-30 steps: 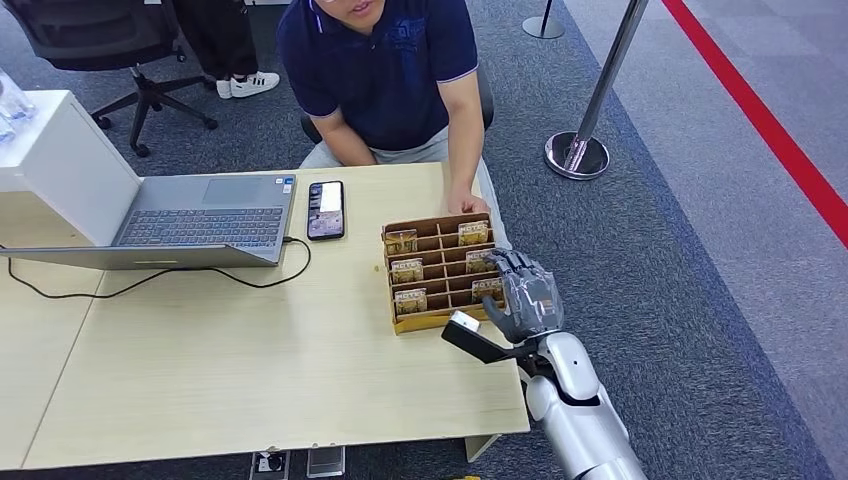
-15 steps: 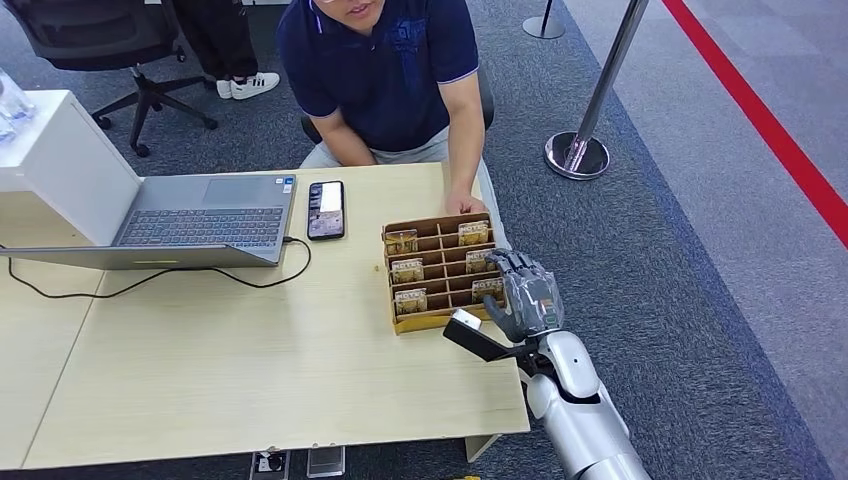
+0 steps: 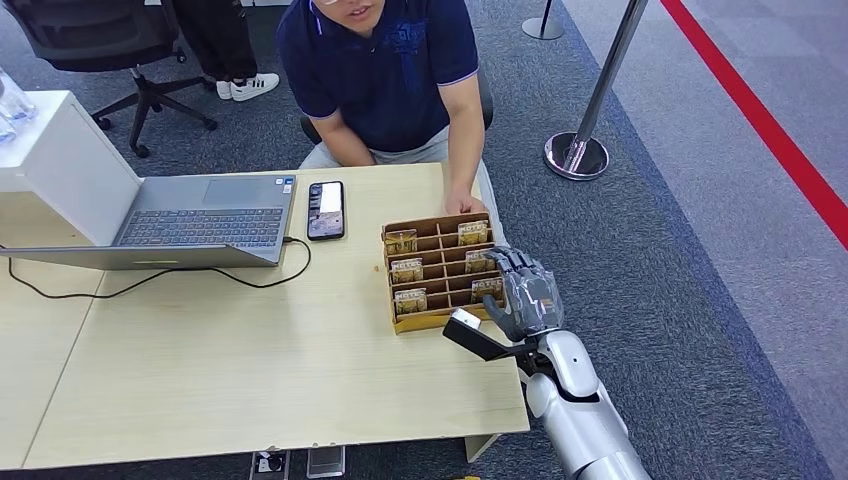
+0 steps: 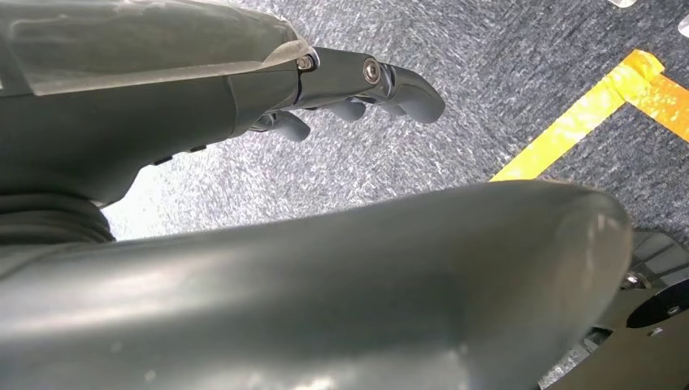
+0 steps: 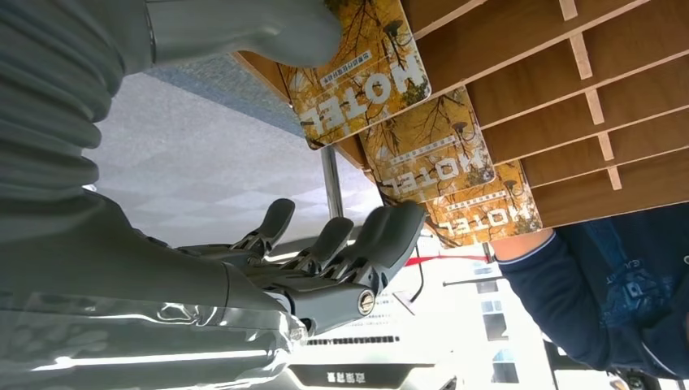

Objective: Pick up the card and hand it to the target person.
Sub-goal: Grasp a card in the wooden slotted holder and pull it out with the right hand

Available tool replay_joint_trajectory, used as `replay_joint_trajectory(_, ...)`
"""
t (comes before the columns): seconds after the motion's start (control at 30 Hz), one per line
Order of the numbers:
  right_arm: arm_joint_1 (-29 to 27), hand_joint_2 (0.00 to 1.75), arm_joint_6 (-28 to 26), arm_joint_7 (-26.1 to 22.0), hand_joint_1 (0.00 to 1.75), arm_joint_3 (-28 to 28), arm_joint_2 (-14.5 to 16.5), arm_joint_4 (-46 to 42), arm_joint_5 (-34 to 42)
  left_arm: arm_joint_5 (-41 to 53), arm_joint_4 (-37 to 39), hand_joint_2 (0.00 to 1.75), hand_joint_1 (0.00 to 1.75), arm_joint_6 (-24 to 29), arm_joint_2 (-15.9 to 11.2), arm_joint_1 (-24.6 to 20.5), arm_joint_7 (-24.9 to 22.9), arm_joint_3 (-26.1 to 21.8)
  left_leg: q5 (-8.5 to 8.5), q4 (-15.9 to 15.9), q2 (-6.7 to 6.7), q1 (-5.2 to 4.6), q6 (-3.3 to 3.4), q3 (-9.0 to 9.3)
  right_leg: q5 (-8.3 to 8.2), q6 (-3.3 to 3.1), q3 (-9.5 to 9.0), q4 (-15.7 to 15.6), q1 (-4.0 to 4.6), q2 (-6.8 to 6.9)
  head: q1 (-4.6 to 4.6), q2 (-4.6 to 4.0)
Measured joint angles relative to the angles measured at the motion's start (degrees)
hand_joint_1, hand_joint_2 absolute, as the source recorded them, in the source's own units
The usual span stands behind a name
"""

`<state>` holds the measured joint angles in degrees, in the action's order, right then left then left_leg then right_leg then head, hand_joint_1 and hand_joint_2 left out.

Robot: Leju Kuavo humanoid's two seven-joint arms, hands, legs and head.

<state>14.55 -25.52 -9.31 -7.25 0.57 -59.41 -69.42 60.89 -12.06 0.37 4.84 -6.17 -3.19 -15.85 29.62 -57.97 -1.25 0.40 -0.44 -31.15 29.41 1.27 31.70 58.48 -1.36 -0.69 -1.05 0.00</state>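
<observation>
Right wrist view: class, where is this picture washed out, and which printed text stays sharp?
Right wrist view: the background past the right hand is blown out white; MOTEL on the cards stays sharp. Head view: evenly lit.

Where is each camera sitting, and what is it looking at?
Head view: high up, looking down at the pale wooden table, brown divided cardboard box and right hand.
Left wrist view: behind the left hand, facing grey carpet.
Right wrist view: behind the right hand, facing yellow motel cards.
Shared: box, cards, right hand.
</observation>
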Motion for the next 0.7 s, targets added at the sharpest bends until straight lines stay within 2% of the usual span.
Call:
replay_joint_trajectory(0.37,-0.4,1.75,0.0,0.0,0.69,0.1,0.0,0.0,0.0,0.3,0.0,0.00,0.00,-0.2,0.0,0.0,0.0,0.0,0.00,0.0,0.00,0.00,0.00,0.00,0.00,0.00,0.00,0.0,0.00,0.00,-0.01,0.00)
replay_joint_trajectory(0.57,-0.7,1.75,0.3,0.0,0.87,0.1,0.0,0.0,-0.1,0.3,0.0,0.00,0.00,-0.2,0.1,0.0,0.0,-0.1,0.00,0.0,0.00,0.00,0.00,-0.01,0.00,0.00,0.00,0.0,0.00,0.00,0.01,0.00)
replay_joint_trajectory(0.7,-0.8,1.75,0.9,0.0,0.93,0.1,0.0,-0.1,-0.7,0.5,0.0,0.00,0.00,-0.2,0.1,0.0,0.0,-0.3,0.00,0.0,0.00,0.00,0.00,-0.01,0.00,0.00,0.00,0.0,0.00,0.00,0.02,0.00)
